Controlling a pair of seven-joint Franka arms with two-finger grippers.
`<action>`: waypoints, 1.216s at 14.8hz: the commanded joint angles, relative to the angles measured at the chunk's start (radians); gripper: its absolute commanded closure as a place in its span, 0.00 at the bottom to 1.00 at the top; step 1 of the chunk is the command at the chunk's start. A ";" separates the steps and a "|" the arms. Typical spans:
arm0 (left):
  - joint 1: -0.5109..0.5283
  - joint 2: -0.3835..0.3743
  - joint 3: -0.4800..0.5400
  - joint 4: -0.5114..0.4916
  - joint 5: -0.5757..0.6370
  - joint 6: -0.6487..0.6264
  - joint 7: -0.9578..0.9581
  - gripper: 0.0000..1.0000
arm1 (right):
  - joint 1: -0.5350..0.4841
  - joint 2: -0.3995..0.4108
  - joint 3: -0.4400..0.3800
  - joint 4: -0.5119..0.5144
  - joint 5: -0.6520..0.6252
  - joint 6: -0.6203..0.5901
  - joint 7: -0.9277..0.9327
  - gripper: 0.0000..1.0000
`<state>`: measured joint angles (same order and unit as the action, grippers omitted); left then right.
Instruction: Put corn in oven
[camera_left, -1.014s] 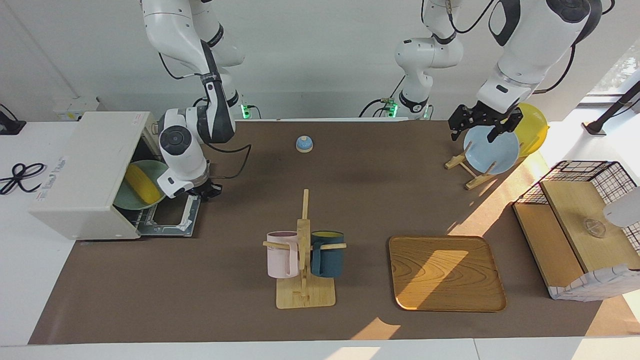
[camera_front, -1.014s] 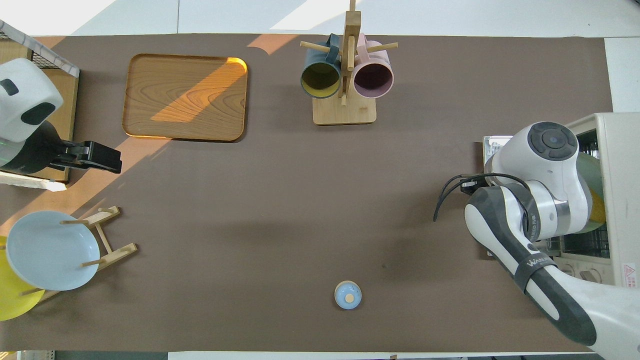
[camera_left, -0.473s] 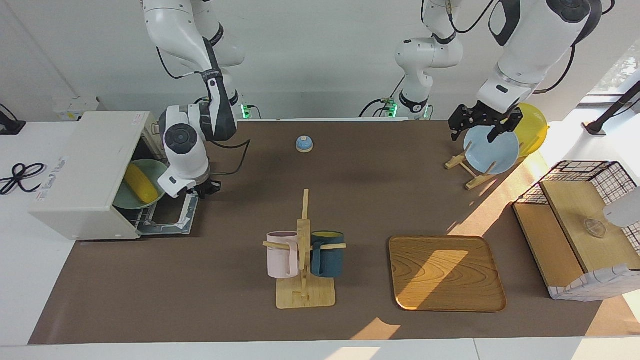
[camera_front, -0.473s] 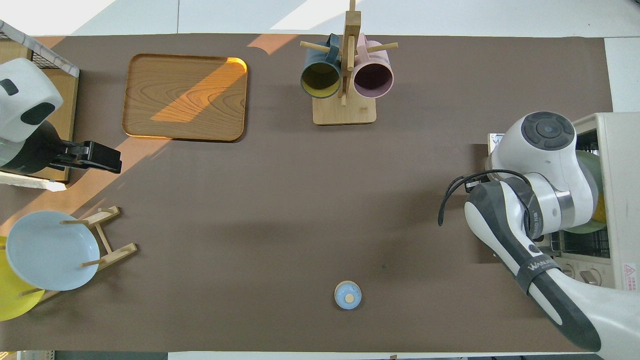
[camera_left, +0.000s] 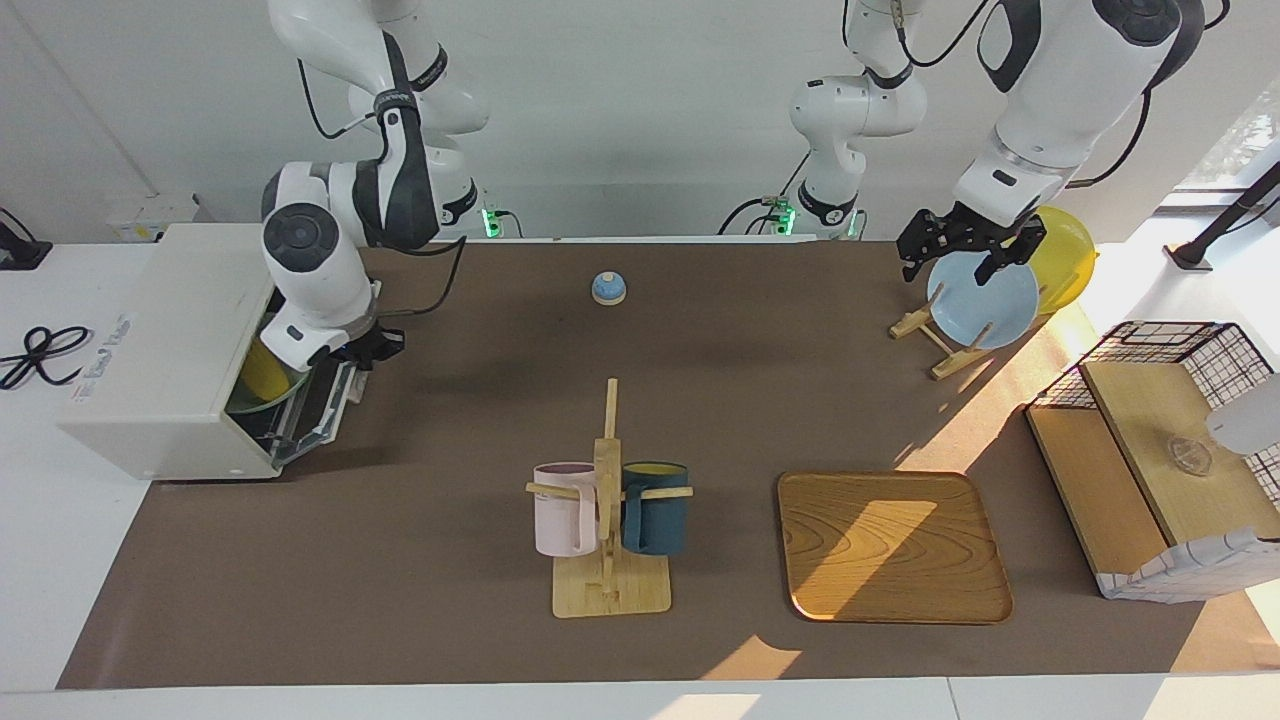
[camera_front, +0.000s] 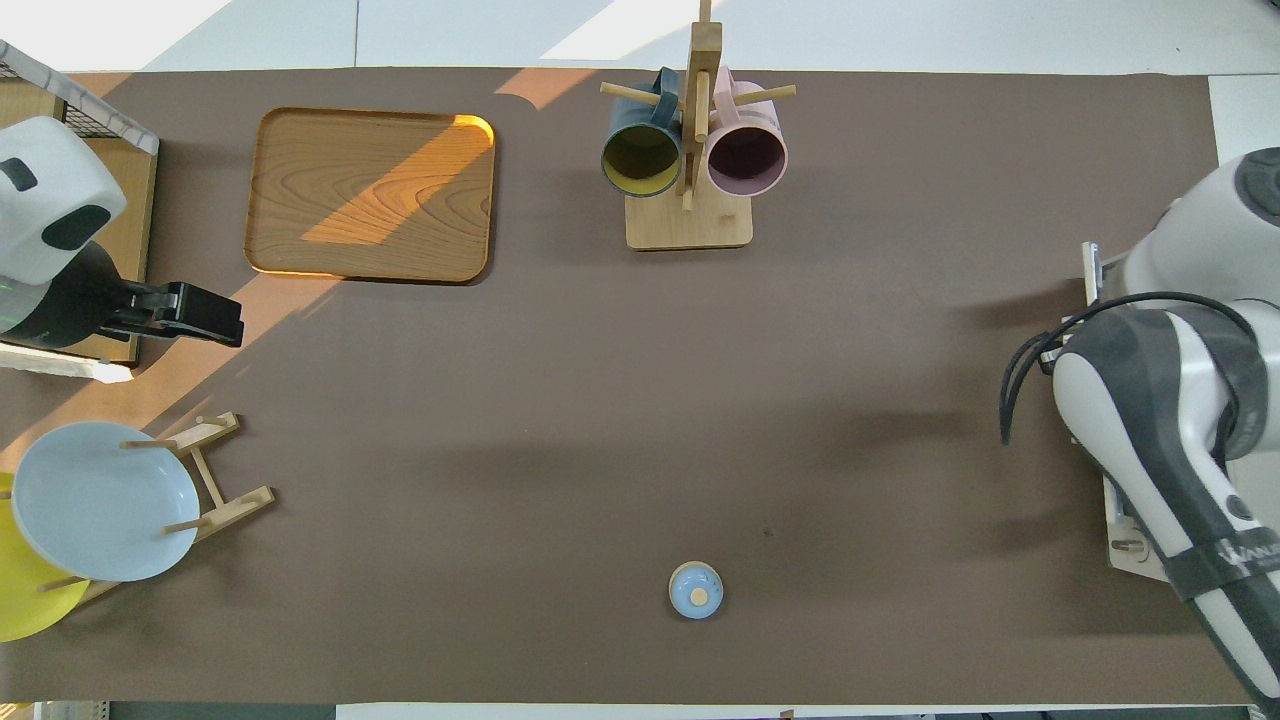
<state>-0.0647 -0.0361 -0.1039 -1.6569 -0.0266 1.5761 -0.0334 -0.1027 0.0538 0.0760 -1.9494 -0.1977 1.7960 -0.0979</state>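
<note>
The white oven (camera_left: 170, 330) stands at the right arm's end of the table. Its glass door (camera_left: 318, 405) is tilted up about halfway. Through the gap, a piece of the yellow corn (camera_left: 262, 372) shows inside on a green plate (camera_left: 248, 404). My right gripper (camera_left: 368, 345) is at the door's top edge. In the overhead view my right arm covers the oven, and only the door's edge (camera_front: 1092, 280) shows. My left gripper (camera_left: 945, 270) waits open and empty over the plate rack; it also shows in the overhead view (camera_front: 225, 322).
A mug rack (camera_left: 608, 520) with two mugs stands mid-table, with a wooden tray (camera_left: 893, 545) beside it. A small blue bell (camera_left: 608, 288) sits nearer to the robots. A blue plate (camera_left: 985, 300), a yellow plate (camera_left: 1065, 250) and a wire basket shelf (camera_left: 1160, 440) are at the left arm's end.
My right gripper has risen and swung toward the oven, and the door has come up from lying flat to about half shut. The corn is now mostly hidden. The left arm has not moved.
</note>
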 joint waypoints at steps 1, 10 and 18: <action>0.009 -0.019 -0.008 -0.018 0.016 0.004 0.006 0.00 | -0.054 0.011 -0.016 -0.006 -0.049 0.016 -0.055 1.00; 0.009 -0.019 -0.008 -0.018 0.016 0.004 0.006 0.00 | -0.066 -0.075 -0.019 0.032 -0.054 -0.124 -0.101 0.88; 0.009 -0.019 -0.008 -0.018 0.016 0.004 0.006 0.00 | -0.040 -0.071 -0.002 0.242 0.136 -0.271 -0.088 0.00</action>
<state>-0.0647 -0.0361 -0.1039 -1.6569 -0.0266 1.5761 -0.0334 -0.1489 -0.0330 0.0637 -1.7553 -0.1011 1.5568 -0.1712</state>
